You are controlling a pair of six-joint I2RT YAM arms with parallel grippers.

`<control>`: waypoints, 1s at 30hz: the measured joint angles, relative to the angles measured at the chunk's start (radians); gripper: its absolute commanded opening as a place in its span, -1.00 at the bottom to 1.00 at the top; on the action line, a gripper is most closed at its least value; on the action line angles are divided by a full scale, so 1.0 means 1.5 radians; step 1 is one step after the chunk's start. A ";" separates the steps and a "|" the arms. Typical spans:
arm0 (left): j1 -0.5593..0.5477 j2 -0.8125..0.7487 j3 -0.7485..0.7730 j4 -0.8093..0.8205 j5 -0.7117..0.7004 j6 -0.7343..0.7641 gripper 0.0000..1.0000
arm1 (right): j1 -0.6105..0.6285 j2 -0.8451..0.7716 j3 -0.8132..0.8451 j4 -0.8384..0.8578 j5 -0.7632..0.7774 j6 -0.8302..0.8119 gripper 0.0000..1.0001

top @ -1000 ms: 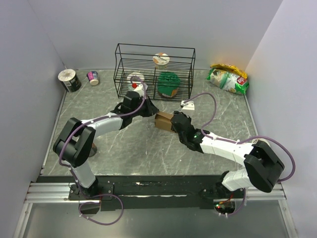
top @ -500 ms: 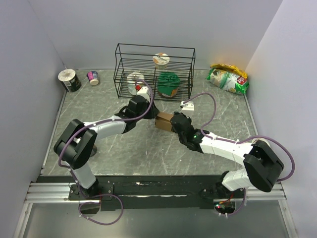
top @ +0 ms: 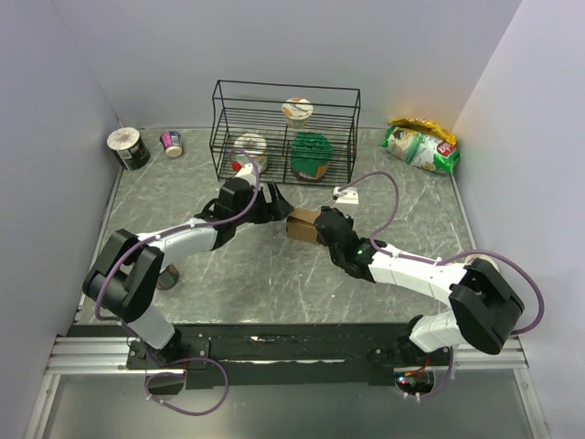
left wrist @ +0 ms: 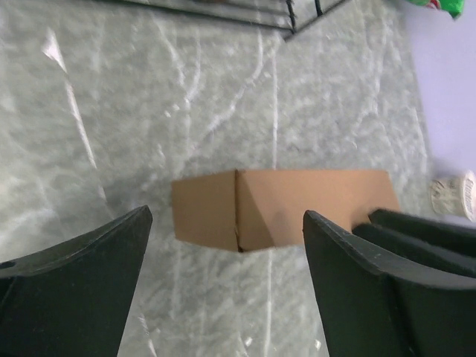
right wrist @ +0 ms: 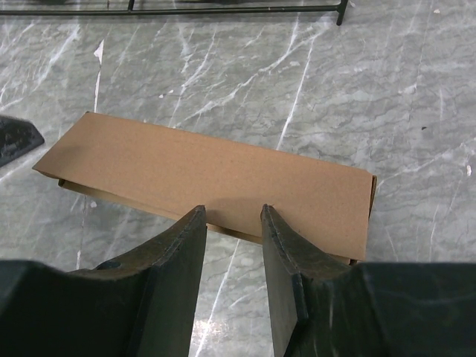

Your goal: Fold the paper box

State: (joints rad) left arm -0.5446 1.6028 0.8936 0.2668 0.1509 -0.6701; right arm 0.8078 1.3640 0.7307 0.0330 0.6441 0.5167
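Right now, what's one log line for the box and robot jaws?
paper box: not fully closed, on table | left jaws: open, clear of box | right jaws: at box edge, grip unclear

Grey marbled table (top: pixel 256 283), paper box (top: pixel 300 225), wire rack (top: pixel 274 114), snack bag (top: pixel 419 146), dark can (top: pixel 128 147), small cup (top: pixel 172 143)

A black wire rack (top: pixel 285 91) stands at the upper middle of the grey marbled desk (top: pixel 228 274). Inside it are a lidded tub (top: pixel 297 111) at the back, a green item (top: pixel 311 155) in front and a round container (top: pixel 249 146) to the left. At the upper left sit a dark can (top: pixel 128 147) and a small cup (top: pixel 172 143). A snack bag (top: pixel 420 144) lies at the upper right.
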 measured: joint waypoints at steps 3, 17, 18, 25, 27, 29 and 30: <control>0.006 0.000 -0.027 0.034 0.041 -0.024 0.55 | 0.000 0.000 0.000 0.000 0.000 0.000 -0.14; 0.041 0.054 -0.078 0.196 0.160 -0.112 0.36 | 0.000 0.000 -0.002 0.001 0.000 0.000 -0.14; 0.041 0.057 -0.080 0.203 0.165 -0.117 0.36 | 0.000 0.000 -0.002 0.001 0.000 0.000 -0.14; 0.046 0.072 -0.081 0.224 0.171 -0.130 0.27 | 0.000 0.000 -0.002 0.001 0.000 0.000 -0.14; 0.048 0.083 -0.080 0.237 0.180 -0.140 0.21 | 0.000 0.000 -0.002 0.001 0.000 0.000 -0.14; 0.049 0.090 -0.079 0.247 0.187 -0.146 0.10 | 0.000 0.000 -0.002 0.001 0.000 0.000 -0.15; 0.049 0.093 -0.078 0.253 0.191 -0.149 0.06 | 0.000 0.000 -0.002 0.001 0.000 0.000 -0.15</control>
State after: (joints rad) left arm -0.4706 1.7416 0.7769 0.6464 0.4370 -0.8936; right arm 0.8078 1.3643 0.7273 0.0345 0.6445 0.5163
